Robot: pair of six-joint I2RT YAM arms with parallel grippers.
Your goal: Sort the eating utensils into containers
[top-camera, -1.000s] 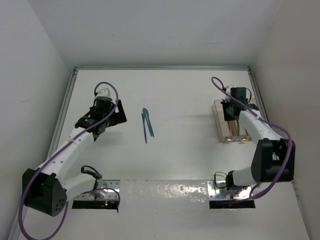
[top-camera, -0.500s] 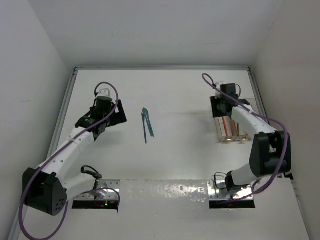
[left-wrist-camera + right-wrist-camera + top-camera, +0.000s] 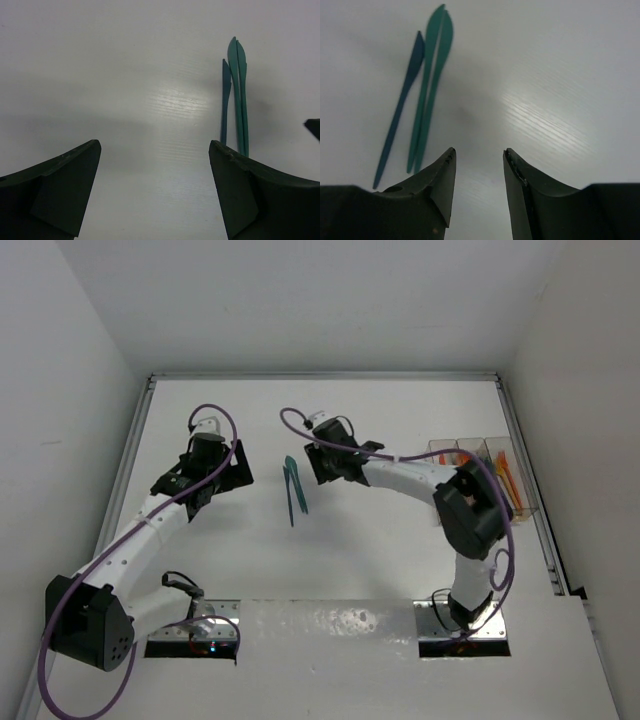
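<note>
Two teal utensils (image 3: 296,486) (image 3: 240,95) (image 3: 432,70) and a darker blue utensil (image 3: 225,100) (image 3: 402,105) lie side by side on the white table (image 3: 390,415). The right gripper (image 3: 322,466) (image 3: 479,152) hovers just beside them, jaws parted and empty. The left gripper (image 3: 228,470) (image 3: 155,150) hangs wide open and empty to their left. Orange utensils (image 3: 507,476) sit in the clear containers (image 3: 490,444) at far right.

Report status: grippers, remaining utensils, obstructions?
Left gripper open, empty. Right gripper open, empty, near two teal utensils and a darker blue one lying together on the table. Orange utensils in containers. Nothing blocking.
</note>
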